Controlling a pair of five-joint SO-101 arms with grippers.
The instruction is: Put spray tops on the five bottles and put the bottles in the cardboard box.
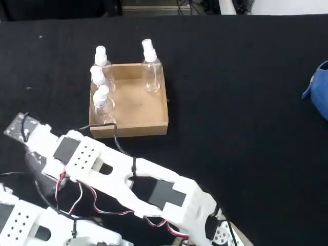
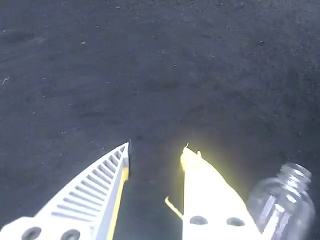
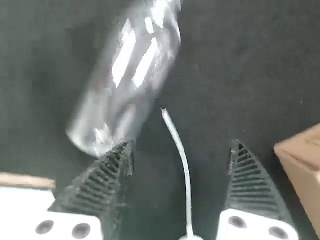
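Four clear plastic bottles [image 1: 150, 64] with white spray tops [image 1: 148, 47] stand in the brown cardboard box [image 1: 148, 128]. The fifth clear bottle [image 2: 282, 200], topless, lies outside on the black bench [image 1: 246, 102]. The right gripper [image 3: 181, 145] has its jaws apart.

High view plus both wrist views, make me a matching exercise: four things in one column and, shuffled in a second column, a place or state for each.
Things
1. cardboard box
2. clear bottle in the left wrist view
3. blue object
4. thin white tube

Places or states
A. between the open jaws of the right gripper
B. holds four bottles with spray tops
C. bare neck, no spray top
D. at the high view's right edge

Pairs: 1-B, 2-C, 3-D, 4-A.
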